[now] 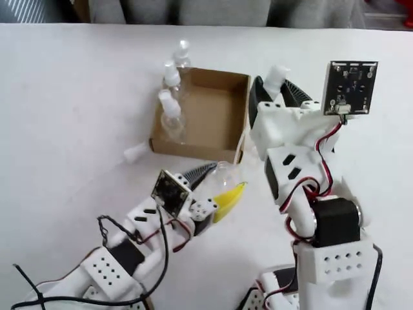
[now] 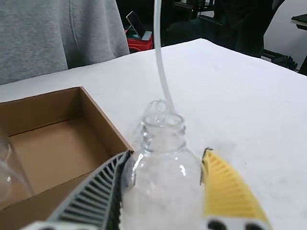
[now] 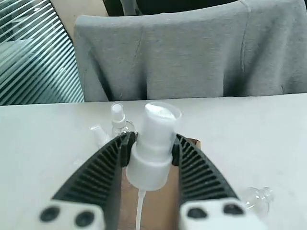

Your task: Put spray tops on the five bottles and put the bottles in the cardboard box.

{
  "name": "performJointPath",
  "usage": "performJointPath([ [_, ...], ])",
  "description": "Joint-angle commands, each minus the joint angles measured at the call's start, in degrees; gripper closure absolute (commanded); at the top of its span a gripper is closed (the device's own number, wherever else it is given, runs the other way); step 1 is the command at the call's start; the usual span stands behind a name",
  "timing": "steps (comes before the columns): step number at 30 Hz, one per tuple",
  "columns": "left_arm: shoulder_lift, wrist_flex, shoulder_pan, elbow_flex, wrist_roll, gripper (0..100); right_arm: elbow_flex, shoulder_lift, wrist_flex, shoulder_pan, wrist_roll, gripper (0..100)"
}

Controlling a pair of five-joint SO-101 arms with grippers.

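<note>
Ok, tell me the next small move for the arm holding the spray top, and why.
Probably lower the right pincer straight down. It is shut on the spray top, whose dip tube hangs with its tip at the open neck of the bottle held in the left pincer. The top is not yet seated on that neck.

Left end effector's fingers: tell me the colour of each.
Yellow finger and dark grey finger; clearest in the left wrist view.

L arm stretched low & fwd, grey/yellow gripper (image 1: pixel 227 178) (image 2: pixel 166 158) clamped on clear plastic bottle (image 1: pixel 219 173) (image 2: pixel 163 191). R arm reared upright, black gripper (image 1: pixel 275 82) (image 3: pixel 152 137) pinching white spray top (image 1: pixel 277 74) (image 3: pixel 158 120).
</note>
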Motion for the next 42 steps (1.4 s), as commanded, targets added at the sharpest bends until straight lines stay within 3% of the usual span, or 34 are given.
performJointPath([
  [1,0.2,-1.5,0.7,-0.4,-0.5,89,0.4,-1.5,-3.7,0.4,0.0,98.2],
  [8,0.3,-1.4,0.6,-0.4,-5.8,89,-3.9,-1.7,-3.3,0.2,0.0,98.3],
  [23,0.4,-1.4,0.6,0.5,-6.1,89,-3.0,-6.5,-0.1,-0.7,-0.4,98.3],
  [33,0.4,-1.4,0.6,0.5,-6.1,89,4.2,-10.4,-2.1,-5.4,-0.5,98.3],
  [42,0.4,-1.4,0.6,0.5,-6.1,89,10.4,-14.2,-3.4,-5.4,-0.5,98.3],
])
